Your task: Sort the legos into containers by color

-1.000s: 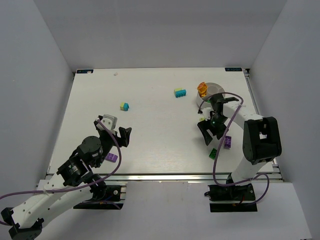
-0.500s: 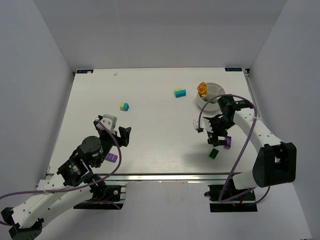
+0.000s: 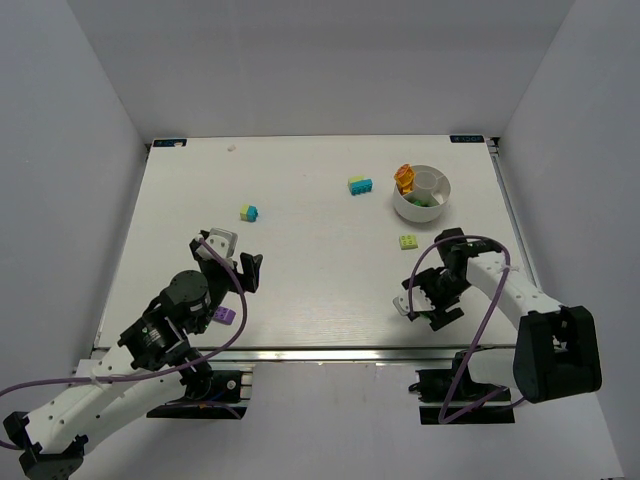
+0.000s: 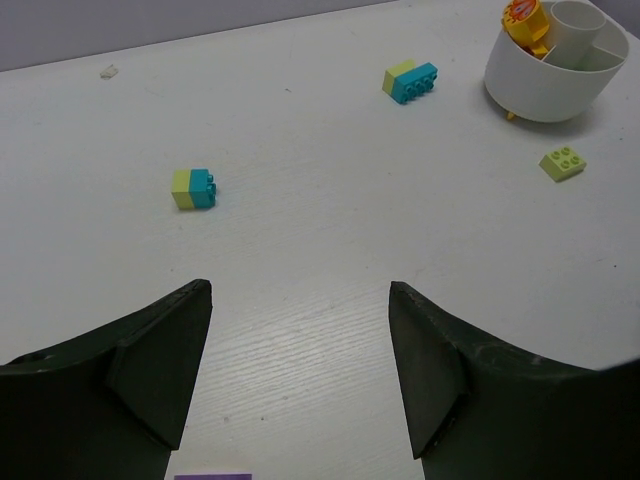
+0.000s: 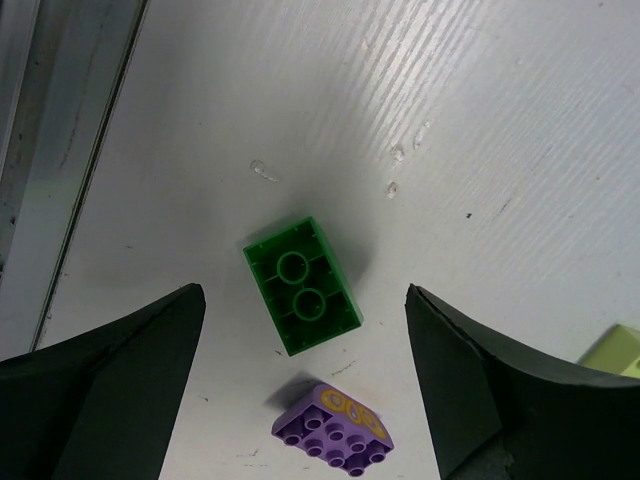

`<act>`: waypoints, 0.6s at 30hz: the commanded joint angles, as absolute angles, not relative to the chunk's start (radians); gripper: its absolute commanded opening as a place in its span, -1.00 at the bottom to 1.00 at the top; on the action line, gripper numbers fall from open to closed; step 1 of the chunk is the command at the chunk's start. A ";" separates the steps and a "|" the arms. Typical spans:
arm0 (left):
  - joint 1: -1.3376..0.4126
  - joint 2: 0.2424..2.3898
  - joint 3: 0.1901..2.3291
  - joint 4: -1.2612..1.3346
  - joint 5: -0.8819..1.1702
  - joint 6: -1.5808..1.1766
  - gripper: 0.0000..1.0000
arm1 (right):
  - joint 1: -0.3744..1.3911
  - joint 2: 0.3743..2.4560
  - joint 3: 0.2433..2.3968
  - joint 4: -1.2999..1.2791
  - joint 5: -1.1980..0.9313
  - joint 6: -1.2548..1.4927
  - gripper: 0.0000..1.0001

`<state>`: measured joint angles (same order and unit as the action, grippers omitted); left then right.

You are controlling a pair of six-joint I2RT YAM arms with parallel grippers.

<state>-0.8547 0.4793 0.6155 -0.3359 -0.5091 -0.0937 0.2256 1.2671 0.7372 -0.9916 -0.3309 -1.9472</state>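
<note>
My right gripper [image 5: 305, 292] hangs open over an upside-down green lego [image 5: 301, 285], a finger on each side and clear of it. A purple lego [image 5: 333, 428] with a yellow print lies just beside the green one. In the top view my right gripper [image 3: 427, 304] hides both. My left gripper [image 4: 300, 290] is open and holds nothing, with another purple lego [image 3: 224, 315] near its base. The white divided bowl [image 3: 441, 200] holds an orange lego [image 3: 405, 178] and something green. Loose on the table are a pale yellow-green lego [image 3: 409, 241], a cyan-and-yellow-green stack [image 3: 360, 185] and a smaller one [image 3: 249, 212].
The table's metal front rail [image 5: 60, 150] runs close to the left of the green lego. Grey walls close in the table on three sides. A small white scrap [image 3: 232, 147] lies at the far edge.
My right arm has swung from beside the bowl toward the near edge and now hangs over the green and purple legos. The pale yellow-green lego is uncovered. My left arm has barely moved.
</note>
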 commanded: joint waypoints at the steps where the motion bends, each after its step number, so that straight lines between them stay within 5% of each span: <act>1: -0.854 0.486 0.612 -0.327 -0.522 -0.086 0.62 | 0.235 1.249 0.698 -0.919 -0.261 -2.180 0.72; 18: -0.854 0.491 0.612 -0.327 -0.520 -0.089 0.63 | 0.244 1.258 0.675 -0.842 -0.192 -2.148 0.32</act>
<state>-0.8547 0.4892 0.6155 -0.3359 -0.5125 -0.0937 0.2382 1.2652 0.6720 -0.8307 -0.2089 -1.9717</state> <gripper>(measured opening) 0.811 0.667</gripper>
